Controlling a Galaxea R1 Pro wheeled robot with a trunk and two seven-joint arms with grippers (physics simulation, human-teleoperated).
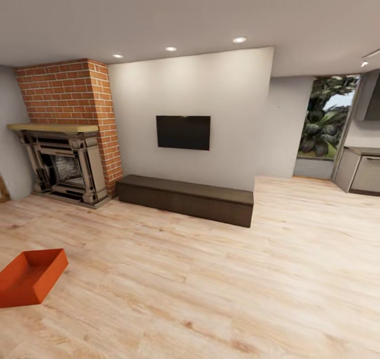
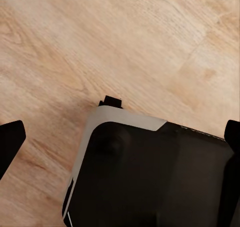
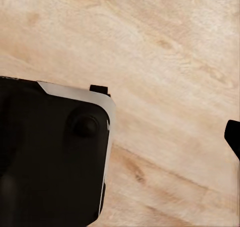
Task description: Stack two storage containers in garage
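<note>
Pincer tips of the left arm [image 2: 120, 132] appear in the left wrist view as dark shapes at opposite margins, well apart, with nothing between them — released and empty above the robot's black-and-white base [image 2: 150, 172]. Of the right pincer, the right wrist view shows a single dark tip [image 3: 233, 137] at one margin; whether it is released or clenched cannot be told. Both look down on the light wood-plank floor [image 3: 160, 52].

In the head view, one storage container [image 1: 29, 275] — orange-red, open-topped, straight-walled — lies flat on that floor of the living room, at the view's near left and well apart from the brick column [image 1: 79, 93], the fireplace [image 1: 63, 165], the low dark cabinet [image 1: 184, 199] and the black wall TV [image 1: 183, 132].

Handling, as a judgement: a rigid, thin-walled, empty bin, probably light and not fragile, though smooth walls may slip. The best hold seems to be the upper rim, one pincer on each short end wall, fingers straddling the wall so that the bin stays level. The robot must first turn and approach.
</note>
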